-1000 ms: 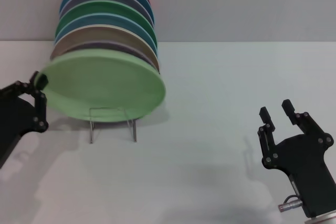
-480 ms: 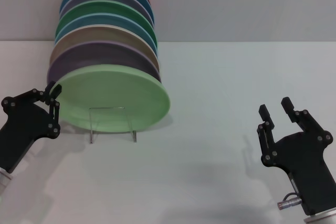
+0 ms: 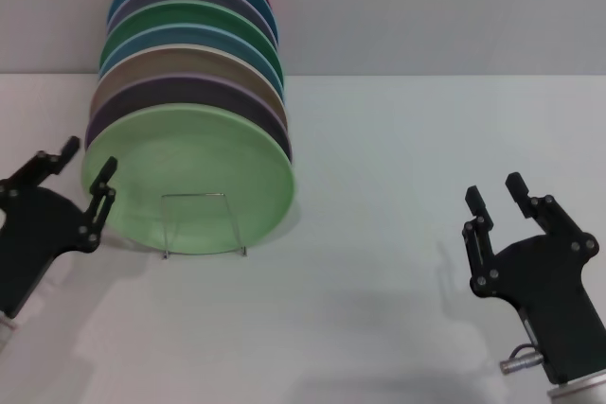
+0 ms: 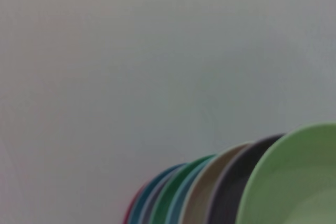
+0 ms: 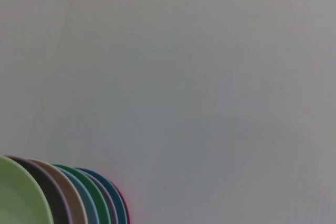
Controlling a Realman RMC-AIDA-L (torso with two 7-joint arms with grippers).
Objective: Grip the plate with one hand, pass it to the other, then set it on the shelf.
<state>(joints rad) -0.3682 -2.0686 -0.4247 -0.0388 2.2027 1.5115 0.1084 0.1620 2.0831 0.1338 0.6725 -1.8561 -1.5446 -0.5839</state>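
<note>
The light mint-green plate stands on edge at the front of the row of plates, leaning back on the dark plate behind it, in the thin wire shelf. My left gripper is open beside the plate's left rim, its fingers apart from it. My right gripper is open and empty at the lower right, far from the plate. The plate's rim also shows in the left wrist view and the right wrist view.
Several other plates in lilac, tan, blue, darker green and red stand in a row behind the mint one. The white table stretches between the shelf and my right gripper. A grey wall stands behind.
My left gripper has let go of the mint plate's left rim and opened, drawing back a little. The plate has tipped back against the row of plates. The right arm has not moved.
</note>
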